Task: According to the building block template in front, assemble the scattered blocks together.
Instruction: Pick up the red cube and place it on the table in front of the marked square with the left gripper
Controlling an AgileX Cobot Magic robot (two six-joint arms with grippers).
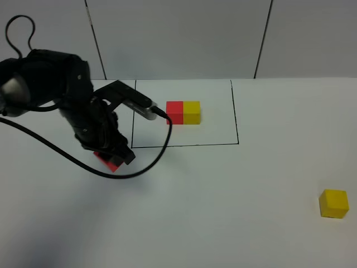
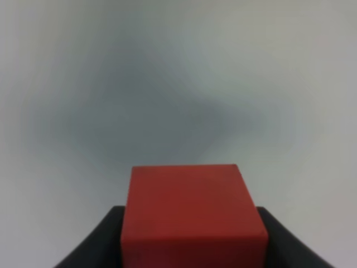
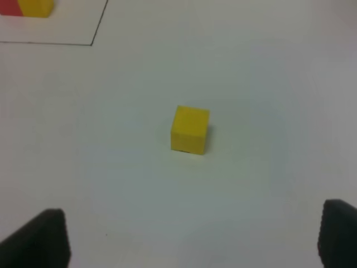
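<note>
The left gripper [image 1: 114, 153] is clamped on the red cube [image 1: 108, 161], just outside the near-left corner of the black rectangle [image 1: 184, 145] drawn around the building block template [image 1: 183, 112]. Whether the cube is off the table [image 1: 223, 223] cannot be told. The yellow cube [image 1: 333, 203] lies well apart from the template, to its near right and outside the rectangle. The right gripper [image 3: 189, 240] is still short of it with its jaws spread wide and nothing between them.

The closest hazard is probably the left arm's own bulk. Its wrist camera and black cable [image 1: 162, 142] sit just beside the template's red half, so a careless swing could nudge the reference pair out of place.

The yellow cube looks slightly turned against the right jaws. If they close on its corners, it may spin or squirt free.

Should both arms bring their cubes to one meeting spot, the grippers could collide. The pair could also end up mirrored, with yellow on the left instead of red.
</note>
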